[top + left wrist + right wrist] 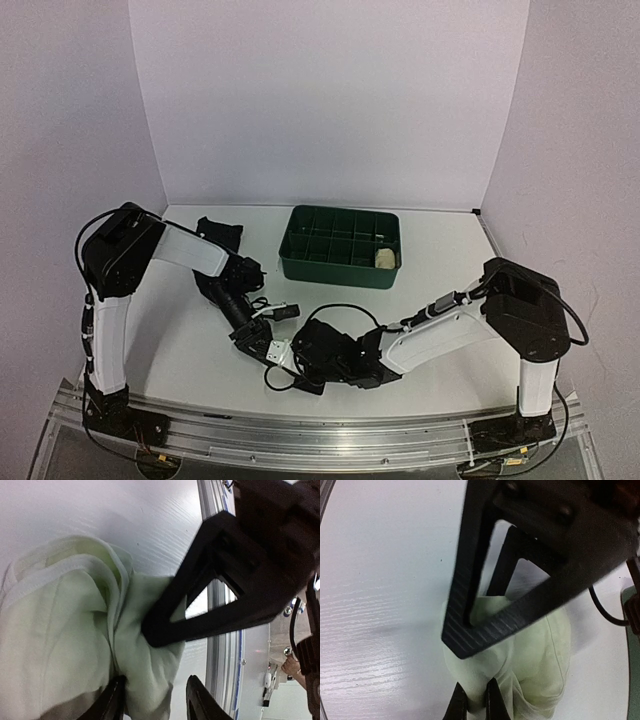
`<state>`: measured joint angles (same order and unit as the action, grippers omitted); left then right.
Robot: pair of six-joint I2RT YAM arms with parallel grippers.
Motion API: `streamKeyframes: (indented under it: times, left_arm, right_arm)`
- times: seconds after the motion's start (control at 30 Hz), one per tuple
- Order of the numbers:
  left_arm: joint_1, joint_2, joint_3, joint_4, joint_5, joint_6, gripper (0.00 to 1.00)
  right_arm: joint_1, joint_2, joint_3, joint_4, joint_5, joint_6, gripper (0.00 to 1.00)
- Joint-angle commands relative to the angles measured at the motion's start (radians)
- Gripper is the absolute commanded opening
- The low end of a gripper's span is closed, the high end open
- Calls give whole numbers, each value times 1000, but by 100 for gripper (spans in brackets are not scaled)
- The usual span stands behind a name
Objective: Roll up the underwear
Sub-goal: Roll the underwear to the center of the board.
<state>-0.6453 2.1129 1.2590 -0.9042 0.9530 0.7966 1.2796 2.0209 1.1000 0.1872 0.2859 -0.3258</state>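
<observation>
Right gripper (476,704) clamped: its two dark fingertips stand almost together with a fold of the cream underwear (65,630) nipped between them. Left gripper (156,690) partway open, fingers apart. One fingertip touches the cloth's edge and the other stands clear of it, with a strip of bare table showing in between, so no grip on that side. Both grippers meet low over the near middle of the table (180,340), between the two arm bases, and from overhead they cover the garment almost wholly. Each wrist view shows the other gripper's finger: a black, open triangular frame, ribbed on its flat face, its blunt tip pressing into the bunched cloth. Cream underwear lies on the table in a loose heap, gathered into deep folds toward the pinch. Cloth soft and matte, pale with a greenish cast, a stitched hem along one edge and a darker band at the bottom of the left wrist view. Table white with a faint wood-grain texture; an aluminium rail (220,645) runs along its near edge. Black underwear (220,236) lies crumpled at the far left, behind the left arm. Green tray (300,264), hard plastic divided into small square cells, sits at the far middle. White underwear (384,260) shows as a small pale lump in a cell at the tray's near right corner.
</observation>
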Motion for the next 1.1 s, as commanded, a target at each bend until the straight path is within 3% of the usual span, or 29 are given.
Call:
streamKeyframes:
  times: [0.0,0.17,0.27,0.43,0.57,0.73,0.87,1.03,1.07]
  left_arm:
    - [55,-207,-146,153,-3,49,56]
    - [79,-475,-353,341,-3,227,63]
    - [70,-541,-420,423,-33,264,63]
    - [-1,-616,-541,542,-125,459,64]
    - [-74,-626,-589,707,-236,484,67]
    - [-88,-541,-556,743,-339,481,66]
    - [-91,-499,-547,751,-394,483,56]
    - [-102,-490,-538,722,-396,466,28]
    - [-106,-486,-533,712,-396,460,21]
  right_arm:
    - [-21,-15,-35,-74,-195,208,0]
    - [-86,43,-26,-77,-524,465,0]
    - [-119,83,12,-75,-653,568,0]
    - [-202,185,82,-74,-845,770,0]
    - [-219,217,107,-77,-885,797,0]
    - [-227,208,98,-77,-886,800,0]
    - [-227,204,96,-77,-883,797,0]
    - [-231,186,106,-78,-861,792,1]
    - [-233,181,110,-79,-851,790,5]
